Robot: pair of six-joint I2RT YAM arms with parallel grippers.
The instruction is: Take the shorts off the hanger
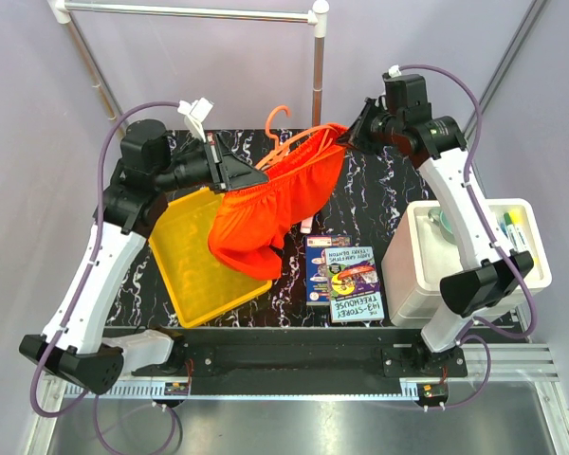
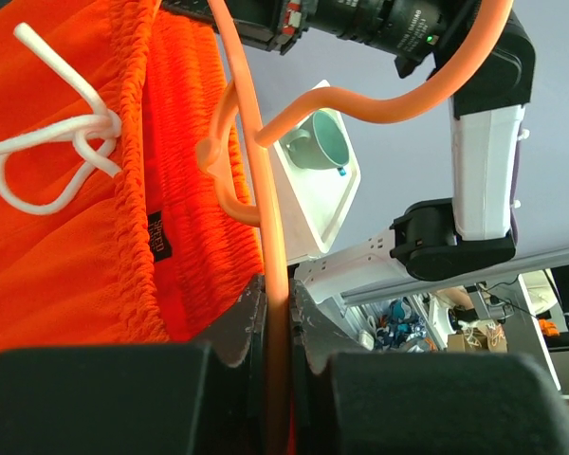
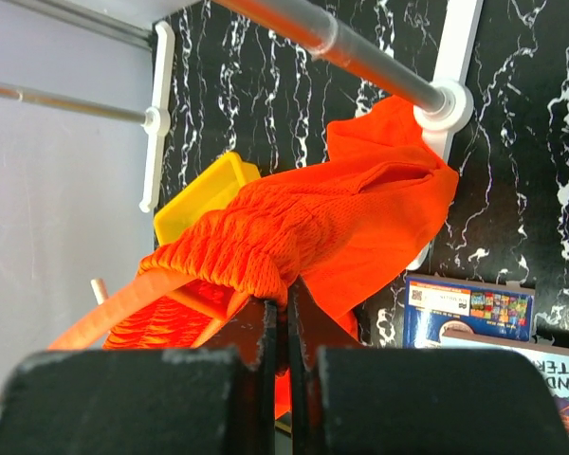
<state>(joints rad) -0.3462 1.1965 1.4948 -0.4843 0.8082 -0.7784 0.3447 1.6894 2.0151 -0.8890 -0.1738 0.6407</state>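
Left gripper pinches the hanger; right gripper pinches the shorts by the waistband, fabric draping over the yellow tray.

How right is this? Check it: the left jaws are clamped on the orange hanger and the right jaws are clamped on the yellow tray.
Not quite. The right jaws are clamped on the shorts, at the waistband, not the yellow tray; the right wrist view shows it. The left jaws are clamped on the orange hanger, as stated.
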